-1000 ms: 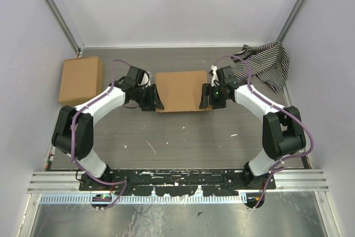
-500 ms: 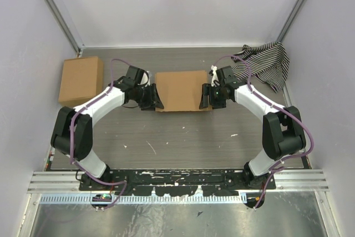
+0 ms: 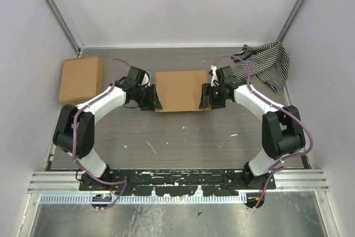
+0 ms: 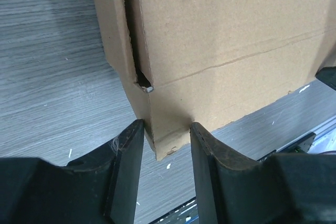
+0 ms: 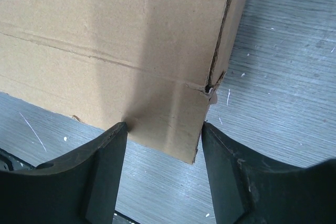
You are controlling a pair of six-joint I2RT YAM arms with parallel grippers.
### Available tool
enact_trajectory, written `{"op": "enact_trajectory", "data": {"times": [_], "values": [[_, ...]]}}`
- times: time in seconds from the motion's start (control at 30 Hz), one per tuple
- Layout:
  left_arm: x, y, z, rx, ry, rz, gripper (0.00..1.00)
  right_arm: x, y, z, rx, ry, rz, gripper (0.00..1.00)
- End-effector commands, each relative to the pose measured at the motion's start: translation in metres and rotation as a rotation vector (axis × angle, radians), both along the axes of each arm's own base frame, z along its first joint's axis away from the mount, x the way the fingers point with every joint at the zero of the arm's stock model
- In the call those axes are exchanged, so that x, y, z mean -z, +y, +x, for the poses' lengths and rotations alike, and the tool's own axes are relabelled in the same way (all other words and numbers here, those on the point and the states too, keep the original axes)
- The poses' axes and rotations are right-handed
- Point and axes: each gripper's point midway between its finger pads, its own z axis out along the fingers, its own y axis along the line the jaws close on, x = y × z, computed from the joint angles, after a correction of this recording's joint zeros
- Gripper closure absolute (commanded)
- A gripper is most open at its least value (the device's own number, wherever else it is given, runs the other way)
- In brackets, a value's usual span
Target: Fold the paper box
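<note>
Top external view: we see the paper box [image 3: 182, 90] lying flat at the far middle of the desk [image 3: 183, 137], with one arm reaching in to each of its short ends.
Left gripper [image 3: 153, 99]: it sits at the box's left end, by the near corner. In the left wrist view its jaws stand partly apart and the cardboard corner fills the space between them. It touches both sides as far as we can tell, so we read this as a pinch on the box.
Right gripper [image 3: 205, 97]: it is mirrored at the right end, by the near corner. The right wrist view shows its jaws set wider and closed onto that corner in the same way.
Box seams: in both wrist views a narrow dark slit runs between the top panel and the end wall, so we judge the ends not fully seated.
Step in hand: we take it to be squeezing the end corners so the walls and tabs sit square.
How to do it well: we would press both ends evenly and together, keep the jaws flat on the cardboard close to the crease, and avoid lifting one side, which could skew the box or pop a tab.
Risk: too hard a pinch may crush a corner.
Bystanders: the squarer cardboard box [image 3: 81, 79] at far left and the striped cloth [image 3: 266, 62] at far right lie well apart from the work.
</note>
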Motion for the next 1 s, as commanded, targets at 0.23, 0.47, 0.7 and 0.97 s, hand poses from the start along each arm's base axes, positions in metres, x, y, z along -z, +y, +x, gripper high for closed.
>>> {"op": "enact_trajectory", "data": {"times": [0.23,0.47,0.7,0.97], "values": [[0.021,0.001,0.009,-0.008,-0.009,0.037,0.54,0.017,0.006,0.014,-0.009,-0.034,-0.004,0.4],[0.012,-0.004,0.008,-0.001,-0.012,0.007,0.55,-0.004,0.011,0.011,-0.01,-0.065,0.049,0.43],[-0.01,-0.006,0.006,0.004,-0.032,-0.023,0.55,-0.028,0.015,0.005,-0.037,-0.064,0.086,0.44],[-0.015,-0.004,0.004,0.01,-0.036,-0.018,0.55,-0.03,0.016,0.005,-0.05,-0.038,0.1,0.46]]}}
